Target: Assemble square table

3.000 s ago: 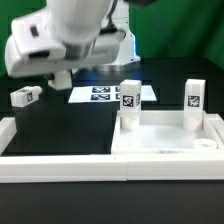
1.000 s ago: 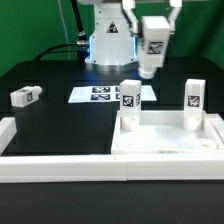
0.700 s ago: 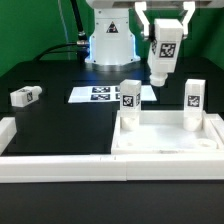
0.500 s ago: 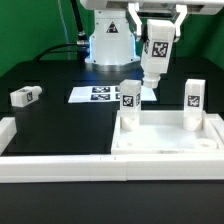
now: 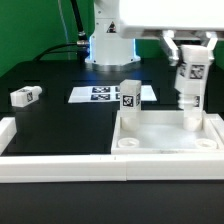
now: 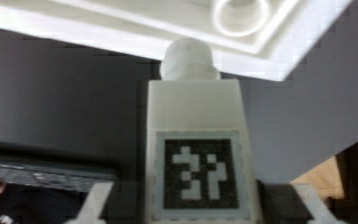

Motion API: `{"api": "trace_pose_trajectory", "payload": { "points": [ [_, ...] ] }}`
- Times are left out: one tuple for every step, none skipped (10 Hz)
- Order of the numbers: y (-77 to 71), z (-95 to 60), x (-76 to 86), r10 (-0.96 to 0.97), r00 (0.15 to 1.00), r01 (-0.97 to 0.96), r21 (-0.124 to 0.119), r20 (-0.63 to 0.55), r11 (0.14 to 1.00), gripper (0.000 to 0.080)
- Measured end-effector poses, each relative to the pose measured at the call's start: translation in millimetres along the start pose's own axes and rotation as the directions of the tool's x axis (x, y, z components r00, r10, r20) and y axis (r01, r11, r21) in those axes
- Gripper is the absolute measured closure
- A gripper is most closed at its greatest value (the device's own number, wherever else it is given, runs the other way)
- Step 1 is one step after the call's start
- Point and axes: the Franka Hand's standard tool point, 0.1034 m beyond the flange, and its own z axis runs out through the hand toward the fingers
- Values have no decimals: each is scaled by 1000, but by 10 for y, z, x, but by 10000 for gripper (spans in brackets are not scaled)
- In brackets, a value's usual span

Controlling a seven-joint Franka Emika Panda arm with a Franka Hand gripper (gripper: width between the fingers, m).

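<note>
The square white panel [image 5: 165, 140] lies at the exterior view's right, inside the border wall. One tagged leg [image 5: 130, 97] stands upright at its far left corner. My gripper [image 5: 190, 60] is shut on another tagged white leg [image 5: 191, 78], held upright with its peg pointing down over the panel's far right corner. That held leg partly covers a second standing leg. In the wrist view the held leg [image 6: 197, 140] fills the middle between my fingers [image 6: 114, 200], its peg aimed near a corner socket [image 6: 247, 12] of the panel [image 6: 140, 25]. A loose leg [image 5: 25, 96] lies far left.
The marker board [image 5: 98, 95] lies flat on the black table behind the panel. The long low white border wall [image 5: 60, 165] runs along the front and up the left side. The robot base [image 5: 108, 45] stands at the back.
My gripper carried the leg to the exterior view's right and lower, from above the left standing leg to the panel's far right corner. The other parts have not moved.
</note>
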Motion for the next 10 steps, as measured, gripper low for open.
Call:
{"api": "trace_pose_trajectory", "payload": {
  "points": [
    [-152,10,95,37,999,-37,24,16,999,511],
    [-164,7,108,15,1000,-15,23,7,1000,511],
    [-132,15,88,19,1000,-19,19,11,1000,511],
    [-133,15,88,18,1000,-19,20,11,1000,511],
    [-43,17,56,-39,999,39,13,18,999,511],
    [274,32,-43,-63,997,63,1,47,998,511],
    [321,81,-118,-25,998,24,23,65,999,511],
    [230,137,-163,-20,996,16,50,84,999,511],
    [214,193,-180,-21,995,15,62,99,998,511],
    [224,266,-206,-22,993,14,74,118,997,511]
  ]
}}
